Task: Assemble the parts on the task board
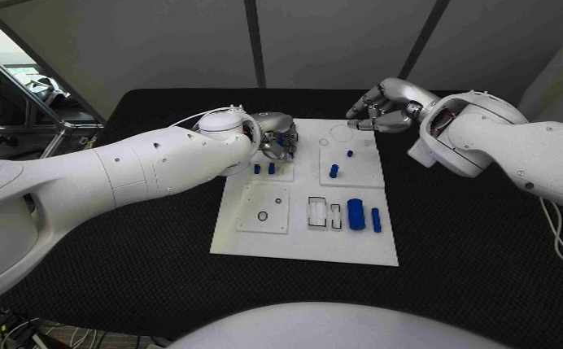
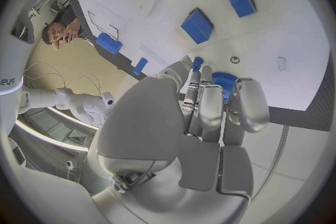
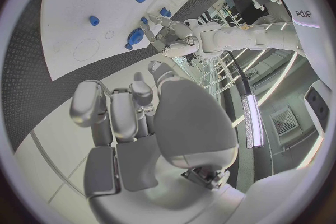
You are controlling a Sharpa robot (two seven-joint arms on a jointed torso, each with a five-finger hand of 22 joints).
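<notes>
left hand [image 1: 272,136] fingers curled on blue part [image 2: 223,79]

1 task board [image 1: 307,243], 2 hands, approx 7 blue parts [image 1: 355,210] visible.

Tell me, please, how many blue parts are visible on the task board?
7: two pegs beside the left hand, two mid-board, two near; a gear at the left fingers; others may be hidden.

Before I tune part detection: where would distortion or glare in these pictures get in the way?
Head view: even light, straight edges, task board and blue parts crisp. Left wrist view: fisheye bends the board's edge, and the left hand covers much of the middle, with a blue gear-like part at its fingers. Right wrist view: the same bending, bright room light strips beside the right hand.
</notes>
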